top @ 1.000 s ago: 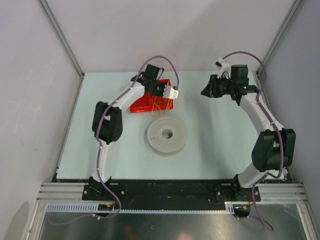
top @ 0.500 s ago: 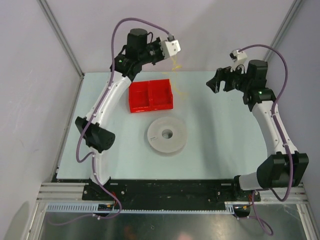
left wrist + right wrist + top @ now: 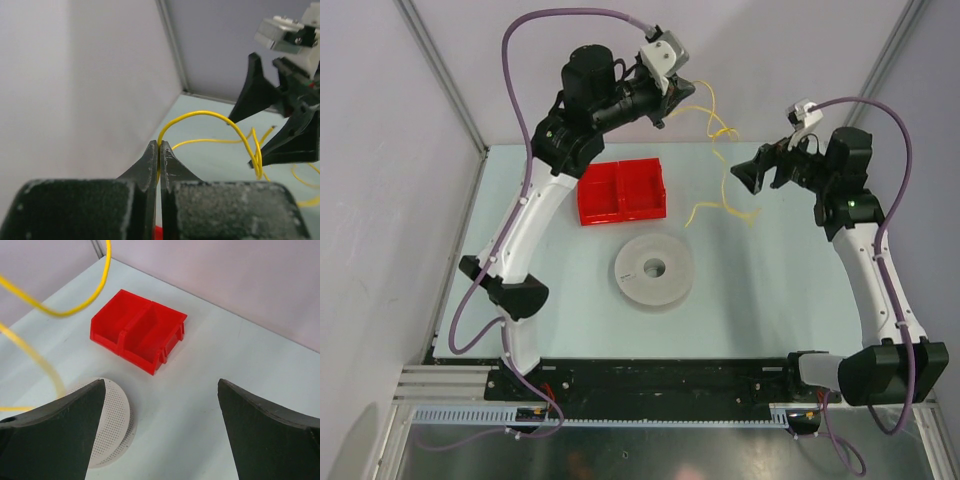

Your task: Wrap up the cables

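Left gripper [image 3: 159,148] is up high by the back wall, jaws pinching the cable [image 3: 200,113] near one end. The cable arcs out from the pinch, kinks into a loop mid-air, then hangs down short of the worktop [image 3: 770,300]. Its low end hangs in loose curls in the air, apart from the red bin [image 3: 622,190] and the white disc [image 3: 654,268]. Right gripper [image 3: 748,168] is raised with jaws spread wide, facing the hanging loop, just beside it. The two-compartment bin sits just behind the disc, not touching. In the right wrist view, blurred cable strands cross in front of the bin and disc on the left side.
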Tool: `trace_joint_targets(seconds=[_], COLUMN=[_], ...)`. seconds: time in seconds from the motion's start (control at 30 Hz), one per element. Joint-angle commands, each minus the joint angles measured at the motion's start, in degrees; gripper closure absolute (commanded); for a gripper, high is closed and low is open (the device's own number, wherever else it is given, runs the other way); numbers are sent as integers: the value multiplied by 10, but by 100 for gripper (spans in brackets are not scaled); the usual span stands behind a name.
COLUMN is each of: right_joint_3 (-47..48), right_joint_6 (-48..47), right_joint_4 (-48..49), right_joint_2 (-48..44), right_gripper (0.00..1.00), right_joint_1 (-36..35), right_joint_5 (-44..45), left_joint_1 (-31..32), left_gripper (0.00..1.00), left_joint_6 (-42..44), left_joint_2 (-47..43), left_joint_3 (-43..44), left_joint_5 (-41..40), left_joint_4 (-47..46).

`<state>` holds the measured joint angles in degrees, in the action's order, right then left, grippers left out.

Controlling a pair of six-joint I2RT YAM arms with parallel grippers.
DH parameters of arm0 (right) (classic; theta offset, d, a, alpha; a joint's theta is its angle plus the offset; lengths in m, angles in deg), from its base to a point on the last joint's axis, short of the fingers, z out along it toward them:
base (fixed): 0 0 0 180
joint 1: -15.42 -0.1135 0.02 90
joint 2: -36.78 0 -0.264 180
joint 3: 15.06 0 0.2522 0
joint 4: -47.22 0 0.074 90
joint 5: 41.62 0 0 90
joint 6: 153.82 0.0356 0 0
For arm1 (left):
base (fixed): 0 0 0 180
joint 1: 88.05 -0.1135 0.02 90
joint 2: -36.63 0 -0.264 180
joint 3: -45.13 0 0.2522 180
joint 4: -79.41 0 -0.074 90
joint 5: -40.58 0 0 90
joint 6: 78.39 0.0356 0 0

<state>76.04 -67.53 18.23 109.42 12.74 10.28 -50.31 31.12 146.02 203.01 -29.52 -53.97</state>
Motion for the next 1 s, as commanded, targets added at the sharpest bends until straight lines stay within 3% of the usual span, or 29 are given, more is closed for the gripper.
trace_joint_targets(seconds=[0.0, 0.17, 0.3, 0.43, 0.7, 0.97], right_joint_3=[-48, -86, -96, -103, -116, -117], right_joint_6=[2, -5, -24, 8, 34, 0], right_joint_4=[67, 75, 53, 94, 200, 202], right_joint_2=[-37, -54, -73, -82, -58, -59], right_gripper=[1, 2, 2, 1, 2, 17], right_joint_1=[-11, -65, -103, -109, -132, -144], right_joint_5=[-44, -117, -112, -97, 51, 110], left_joint_1=[-4, -4, -4, -5, -5, -5], left_gripper=[100, 100, 100, 100, 100, 100], left_joint_6=[-156, -201, -198, -196, -202, -209], left_joint_2=[-16, -19, -41, -60, -61, -64], left_joint_3=[-7, -13, -43, -72, -75, -76], left_joint_5=[61, 79, 71, 66, 79, 90], left_joint_4=[-10, -14, -15, -17, -20, -22])
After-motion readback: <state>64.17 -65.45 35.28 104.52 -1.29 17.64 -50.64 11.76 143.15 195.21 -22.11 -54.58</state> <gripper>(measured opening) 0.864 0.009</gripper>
